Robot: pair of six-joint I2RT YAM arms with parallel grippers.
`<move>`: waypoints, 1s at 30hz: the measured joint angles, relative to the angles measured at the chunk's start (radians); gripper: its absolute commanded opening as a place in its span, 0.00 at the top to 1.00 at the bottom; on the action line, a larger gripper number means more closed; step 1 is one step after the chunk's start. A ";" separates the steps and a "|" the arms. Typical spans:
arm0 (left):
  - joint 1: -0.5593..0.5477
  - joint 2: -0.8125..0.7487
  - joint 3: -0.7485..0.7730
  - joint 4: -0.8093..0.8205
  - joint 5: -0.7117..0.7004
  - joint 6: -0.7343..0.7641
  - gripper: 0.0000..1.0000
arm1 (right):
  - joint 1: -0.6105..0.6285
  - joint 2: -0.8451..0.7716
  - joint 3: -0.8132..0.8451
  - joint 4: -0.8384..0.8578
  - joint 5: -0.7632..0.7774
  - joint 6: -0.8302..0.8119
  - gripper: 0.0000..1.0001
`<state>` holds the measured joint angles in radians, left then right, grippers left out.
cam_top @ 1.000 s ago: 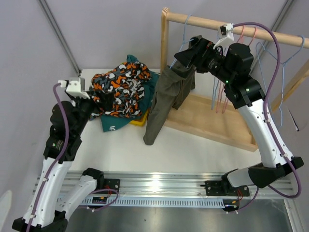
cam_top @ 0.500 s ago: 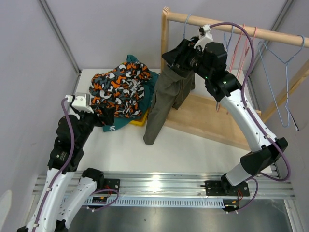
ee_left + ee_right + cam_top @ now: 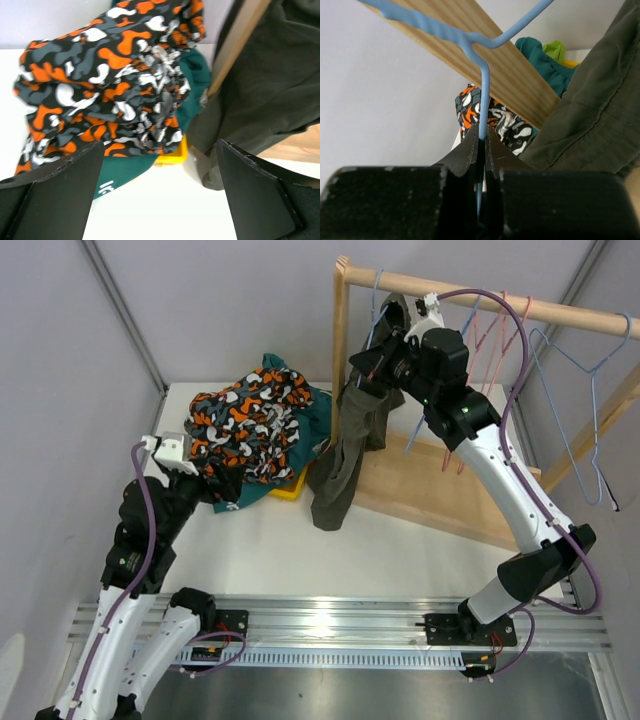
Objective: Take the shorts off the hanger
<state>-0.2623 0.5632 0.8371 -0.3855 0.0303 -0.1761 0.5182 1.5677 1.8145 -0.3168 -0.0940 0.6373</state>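
Treat the olive shorts (image 3: pixel 345 455) as the last pair to free: your right hand (image 3: pixel 481 135) is clamped on their blue hanger (image 3: pixel 482 97), your left hand (image 3: pixel 160 145) is spread and empty, and the other pairs lie in a pile (image 3: pixel 250 430) at 10 o'clock.

Left pincer (image 3: pixel 160 145) agape, right pincer (image 3: pixel 481 134) clamped.

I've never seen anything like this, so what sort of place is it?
Probably a robot test lab, not a shop: two arms bolted to a metal rail, bare grey walls, and a wooden rack with a hanger and olive shorts.
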 measured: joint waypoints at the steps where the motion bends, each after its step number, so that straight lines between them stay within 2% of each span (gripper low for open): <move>1: 0.000 0.007 0.008 -0.002 0.018 -0.003 0.01 | 0.002 -0.001 0.000 -0.001 0.000 0.003 1.00; 6: -0.029 0.050 0.060 0.054 0.129 -0.037 0.01 | 0.012 -0.002 0.040 -0.053 0.001 0.047 1.00; 10: -0.155 0.131 0.127 0.146 0.204 -0.064 0.01 | 0.055 0.000 0.138 -0.132 0.022 0.069 1.00; 14: -0.312 0.237 0.175 0.254 0.240 -0.070 0.01 | 0.099 -0.007 0.231 -0.104 0.018 0.055 1.00; 21: -0.471 0.426 0.191 0.396 0.260 -0.078 0.01 | 0.106 -0.022 0.230 -0.135 0.016 0.048 1.00; 26: -0.544 0.477 0.195 0.436 0.253 -0.078 0.01 | 0.106 -0.031 0.200 -0.115 0.019 0.037 1.00; 29: -0.579 0.491 0.207 0.455 0.230 -0.076 0.09 | 0.106 -0.037 0.195 -0.113 0.023 0.032 1.00; 30: -0.590 0.495 0.211 0.460 0.220 -0.075 0.23 | 0.106 -0.040 0.195 -0.114 0.024 0.032 1.00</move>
<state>-0.8520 1.0584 1.0481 0.0750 0.2501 -0.2508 0.6247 1.5276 2.0098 -0.4305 -0.0704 0.6697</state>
